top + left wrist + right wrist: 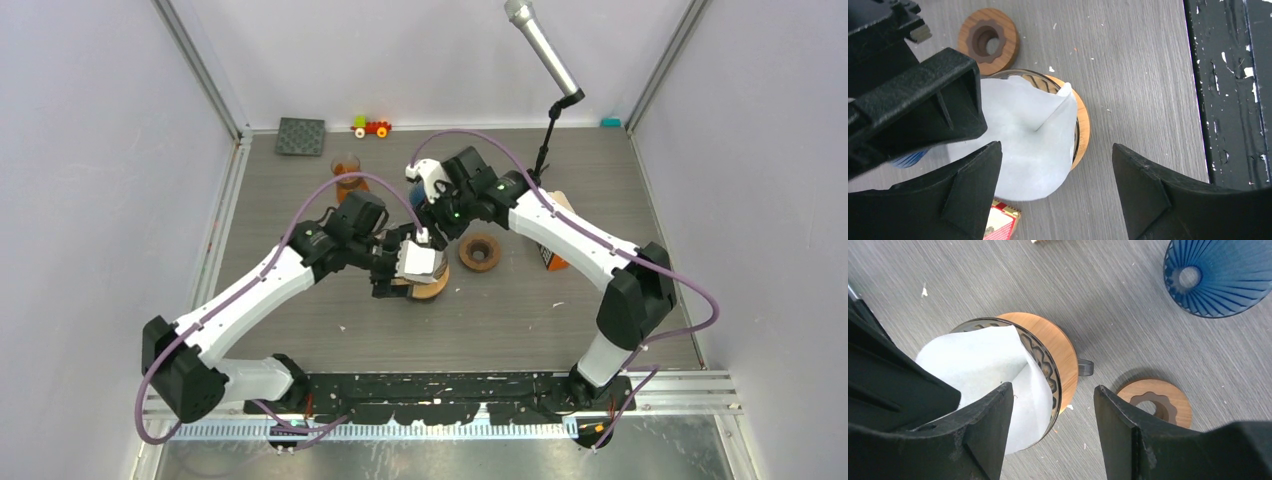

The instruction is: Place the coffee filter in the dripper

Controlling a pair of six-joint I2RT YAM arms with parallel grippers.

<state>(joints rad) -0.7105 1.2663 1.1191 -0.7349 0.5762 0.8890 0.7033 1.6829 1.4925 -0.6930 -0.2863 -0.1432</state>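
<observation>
The coffee filter (pixel 975 360) sat in the dripper (pixel 1060 357) just beneath both grippers, folded and standing above the rim on one side. The left gripper (pixel 1055 150) and right gripper (pixel 1053 390) stood open, holding nothing. Placement looked nearly done, with only seating the filter flat seemingly left.

The coffee filter (pixel 978 360) is set in the dripper (pixel 1060 352) on the desk (pixel 1148 315); a ring (pixel 1175 400) is laid just right of it.
</observation>
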